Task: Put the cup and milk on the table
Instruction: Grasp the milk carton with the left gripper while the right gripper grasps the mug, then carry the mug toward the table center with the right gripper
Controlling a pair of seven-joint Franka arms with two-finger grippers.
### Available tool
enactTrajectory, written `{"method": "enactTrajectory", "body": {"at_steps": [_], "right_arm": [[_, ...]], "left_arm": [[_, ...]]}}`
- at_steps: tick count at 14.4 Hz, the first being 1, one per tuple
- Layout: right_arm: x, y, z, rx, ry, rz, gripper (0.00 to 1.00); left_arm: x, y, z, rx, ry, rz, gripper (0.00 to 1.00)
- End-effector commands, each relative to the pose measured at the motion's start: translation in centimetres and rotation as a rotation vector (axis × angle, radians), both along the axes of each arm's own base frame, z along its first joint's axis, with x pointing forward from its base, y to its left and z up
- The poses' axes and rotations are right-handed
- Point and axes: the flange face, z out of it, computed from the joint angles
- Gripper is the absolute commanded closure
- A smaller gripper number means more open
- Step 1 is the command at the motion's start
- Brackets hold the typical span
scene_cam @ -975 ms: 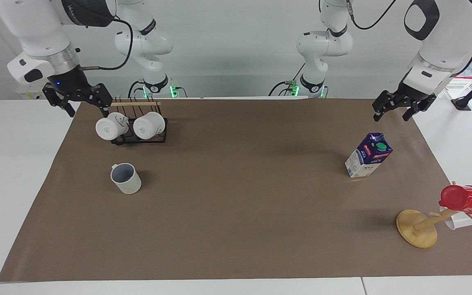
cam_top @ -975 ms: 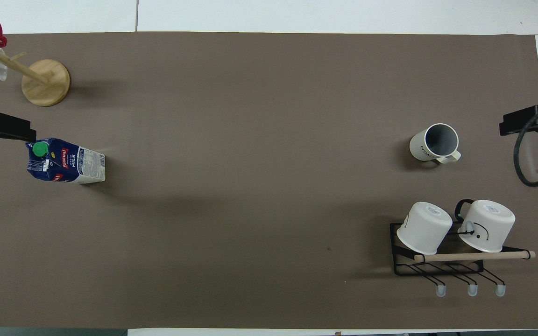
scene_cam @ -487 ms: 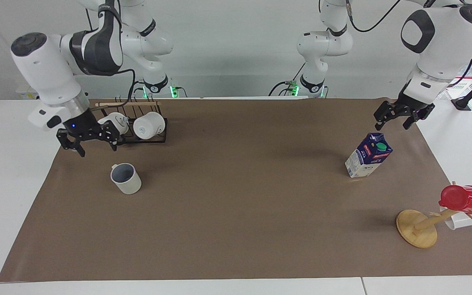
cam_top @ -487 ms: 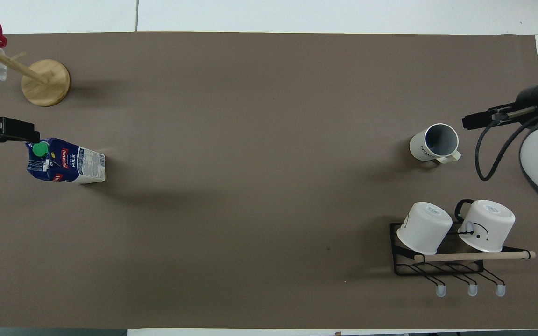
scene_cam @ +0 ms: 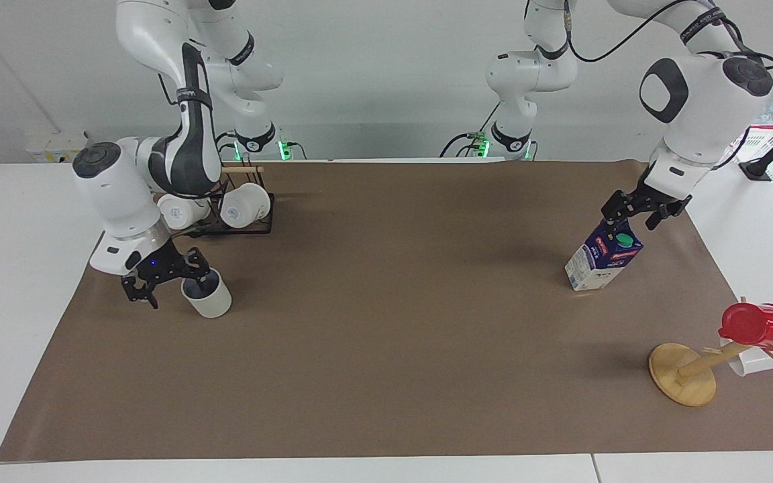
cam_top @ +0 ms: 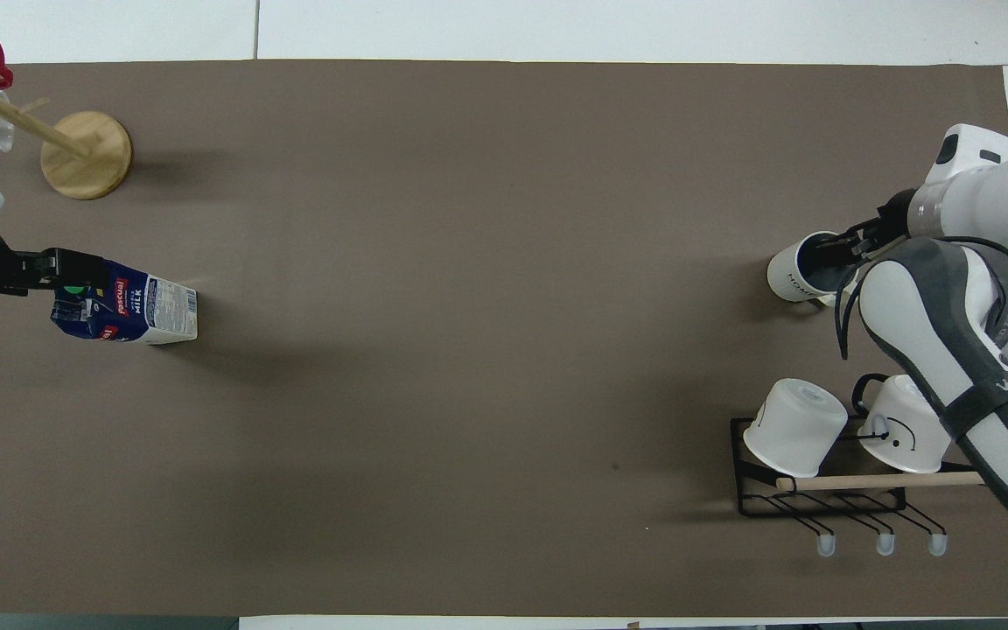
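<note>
The off-white cup with a grey-blue inside stands upright on the brown mat of the table, toward the right arm's end. My right gripper is open and low at the cup's rim on its handle side, which it hides. In the overhead view the right gripper covers part of the cup. The blue and white milk carton stands on the mat toward the left arm's end. My left gripper is open just over its gabled top; from overhead the left gripper hides the cap of the milk.
A black wire rack with two white mugs stands near the robots beside the cup. A wooden mug tree with a red cup stands farther from the robots than the milk, near the mat's edge.
Both grippers have come down. The right one dropped from high up to the cup's rim. The left one dropped to the milk carton's top. Cup and milk have not moved.
</note>
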Motion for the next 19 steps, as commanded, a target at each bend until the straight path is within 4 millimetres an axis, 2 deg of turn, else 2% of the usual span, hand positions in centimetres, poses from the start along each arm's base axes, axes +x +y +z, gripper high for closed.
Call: {"method": "enactTrajectory", "body": {"at_steps": [1, 4, 5, 6, 7, 8, 9, 10, 11, 12, 13, 15, 19], "right_arm": [[-0.9, -0.2, -0.5, -0.001, -0.048, 0.03, 0.0], [-2.7, 0.4, -2.1, -0.004, -0.021, 0.067, 0.0], [-2.7, 0.3, -2.2, -0.006, -0.021, 0.076, 0.1], [-2.7, 0.4, -2.2, -0.006, -0.021, 0.078, 0.38], [-2.8, 0.6, -2.1, -0.006, -0.02, 0.079, 0.73], [-2.8, 0.6, -2.2, -0.004, -0.014, 0.074, 1.0], [-2.7, 0.7, -2.1, -0.001, -0.018, 0.059, 1.0], [-2.7, 0.7, -2.0, 0.005, -0.019, 0.029, 1.0], [-2.6, 0.9, -1.9, 0.013, -0.019, -0.007, 1.0], [-2.6, 1.1, -1.9, 0.018, -0.018, -0.023, 1.0], [-2.3, 1.4, -1.7, 0.018, -0.02, -0.023, 1.0], [-1.3, 1.0, -0.3, 0.021, -0.022, -0.033, 1.0], [1.2, 2.5, 4.6, 0.054, 0.015, -0.182, 1.0]], "left_arm": [[-0.9, 0.3, -2.1, -0.01, -0.024, 0.017, 0.0], [-0.8, 0.5, -3.3, -0.01, -0.013, 0.052, 0.0], [-0.8, 0.4, -3.4, -0.011, -0.011, 0.061, 0.0], [-0.8, 0.4, -3.4, -0.011, -0.009, 0.064, 0.0], [-0.8, 0.1, -3.5, -0.011, -0.009, 0.058, 0.0], [-0.7, 0.1, -3.3, -0.01, -0.014, 0.057, 0.02], [-0.6, 0.0, -3.2, -0.01, -0.017, 0.055, 0.07], [-0.6, -0.1, -3.2, -0.01, -0.015, 0.054, 0.24], [-0.5, -0.1, -3.0, -0.011, -0.02, 0.055, 0.58], [-0.5, -0.1, -2.9, -0.01, -0.021, 0.052, 0.88], [-0.5, -0.1, -2.8, -0.01, -0.023, 0.051, 1.0], [-0.1, -0.2, -1.9, -0.009, -0.042, 0.04, 1.0], [-0.4, -0.1, 1.5, -0.011, -0.077, 0.038, 1.0]]}}
